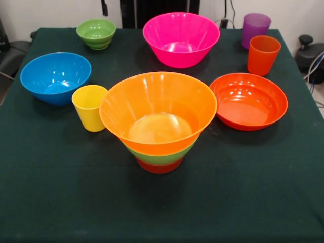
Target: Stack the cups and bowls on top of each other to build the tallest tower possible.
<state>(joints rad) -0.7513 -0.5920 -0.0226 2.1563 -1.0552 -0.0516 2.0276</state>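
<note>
A dark green cloth covers the table (61, 202). Directly on it stand a small ribbed green bowl (96, 33), a large pink bowl (180, 39), a purple cup (255, 29), an orange cup (262, 54), a blue bowl (55, 77), a yellow cup (89, 107) just beside it, a shallow orange bowl (248, 100), and, in the middle, the tower (158, 121), resting on its small red-orange base.

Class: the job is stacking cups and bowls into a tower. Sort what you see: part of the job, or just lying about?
Job: tower; blue bowl; pink bowl; small green bowl; shallow orange bowl; yellow cup; orange cup; purple cup.
Lying about: cables.
</note>
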